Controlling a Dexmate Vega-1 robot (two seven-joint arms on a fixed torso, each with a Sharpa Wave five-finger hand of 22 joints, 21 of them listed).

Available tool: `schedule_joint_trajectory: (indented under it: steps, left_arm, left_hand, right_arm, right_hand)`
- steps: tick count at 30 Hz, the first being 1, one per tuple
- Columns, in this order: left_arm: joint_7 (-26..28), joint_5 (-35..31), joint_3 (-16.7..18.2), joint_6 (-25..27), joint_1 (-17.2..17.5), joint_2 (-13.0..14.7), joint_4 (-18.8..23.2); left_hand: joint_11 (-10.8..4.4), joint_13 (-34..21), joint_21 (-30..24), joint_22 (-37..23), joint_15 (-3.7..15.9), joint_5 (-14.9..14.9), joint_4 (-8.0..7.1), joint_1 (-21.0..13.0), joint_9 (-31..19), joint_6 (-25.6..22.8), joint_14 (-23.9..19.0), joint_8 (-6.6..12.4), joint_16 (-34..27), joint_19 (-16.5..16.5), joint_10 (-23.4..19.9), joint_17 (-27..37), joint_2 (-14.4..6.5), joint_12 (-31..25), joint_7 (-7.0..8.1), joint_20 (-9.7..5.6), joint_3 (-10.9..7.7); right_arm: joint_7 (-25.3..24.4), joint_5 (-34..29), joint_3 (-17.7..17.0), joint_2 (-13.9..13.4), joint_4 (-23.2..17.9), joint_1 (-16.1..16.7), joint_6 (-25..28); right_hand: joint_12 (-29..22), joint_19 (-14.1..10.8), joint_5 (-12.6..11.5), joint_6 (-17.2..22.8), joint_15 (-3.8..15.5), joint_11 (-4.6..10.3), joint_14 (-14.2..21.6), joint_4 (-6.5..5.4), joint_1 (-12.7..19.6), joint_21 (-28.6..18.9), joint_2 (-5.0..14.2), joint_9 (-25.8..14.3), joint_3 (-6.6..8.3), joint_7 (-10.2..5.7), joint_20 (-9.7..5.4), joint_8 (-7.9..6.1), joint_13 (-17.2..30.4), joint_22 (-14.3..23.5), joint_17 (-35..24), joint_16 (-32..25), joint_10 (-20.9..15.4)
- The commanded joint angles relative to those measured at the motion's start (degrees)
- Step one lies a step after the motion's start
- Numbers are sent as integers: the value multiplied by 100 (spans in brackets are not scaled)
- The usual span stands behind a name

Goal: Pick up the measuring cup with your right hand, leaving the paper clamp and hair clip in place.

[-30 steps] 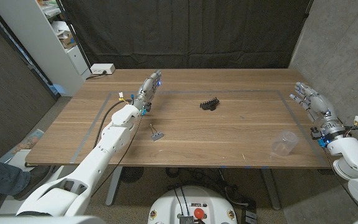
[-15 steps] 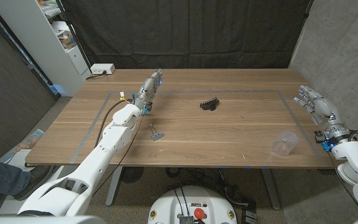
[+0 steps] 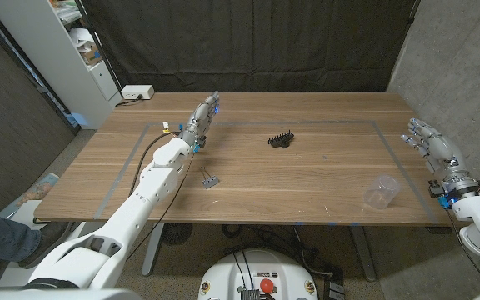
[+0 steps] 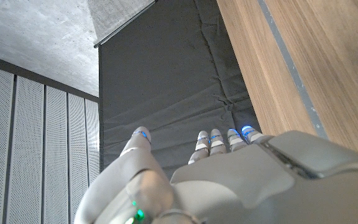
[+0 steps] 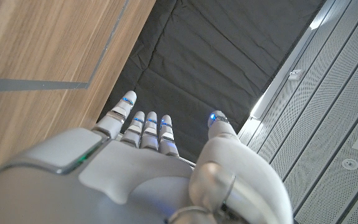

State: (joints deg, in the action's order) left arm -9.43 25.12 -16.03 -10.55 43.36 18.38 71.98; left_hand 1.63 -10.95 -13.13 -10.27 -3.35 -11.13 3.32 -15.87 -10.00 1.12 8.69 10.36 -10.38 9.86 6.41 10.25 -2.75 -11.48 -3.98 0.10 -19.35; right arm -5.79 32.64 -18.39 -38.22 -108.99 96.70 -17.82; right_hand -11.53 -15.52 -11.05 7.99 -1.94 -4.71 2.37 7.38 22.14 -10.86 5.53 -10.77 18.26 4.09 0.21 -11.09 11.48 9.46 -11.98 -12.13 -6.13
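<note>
Measuring cup (image 3: 382,193) stands untouched near empty right hand (image 3: 432,143).

Clear measuring cup (image 3: 382,192) — upright, near-right.

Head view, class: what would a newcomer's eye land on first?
The long white left arm stretching up the wooden table, its left robot hand near the far left. Then the black toothed hair clip mid-table, and the clear plastic measuring cup at the near right edge.
</note>
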Motion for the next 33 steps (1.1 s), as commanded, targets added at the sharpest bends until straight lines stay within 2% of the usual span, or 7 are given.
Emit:
schedule_joint_trajectory:
  steps: [1,16,33]
  left_arm:
    - [-8,-62,-32,40,-60,-17,-24]
    - [68,-93,-50,137,-14,14,140]
    - [115,-169,-166,179,-56,-15,204]
  left_hand:
    - [8,-12,18,-10,0,14,43,-10,-24,16,74,33,-32,129,29,10,-33,-33,-20,42,-6]
    - [0,-12,37,-11,-6,15,50,-5,-23,12,86,34,-28,135,34,10,-38,-33,-19,54,1]
    - [-1,-12,51,-12,2,15,57,-1,-22,3,84,36,-30,133,43,10,-45,-32,-22,53,6]
  right_arm:
    - [9,-56,-90,168,-66,154,-15]
    - [12,-172,-39,324,-17,231,-225]
    - [9,-252,-90,493,51,471,-559]
  right_hand:
    - [-22,-53,-30,36,-11,-17,52,47,65,-27,-29,-16,18,-26,-10,-25,-4,29,-7,-13,-58]
    - [-29,-85,-42,59,0,4,97,100,140,-35,-66,-16,31,-47,-6,-33,-4,29,9,-14,-87]
    - [-43,-149,-66,161,32,29,186,184,278,-44,-161,-16,49,-100,-21,-64,-4,28,34,-18,-152]
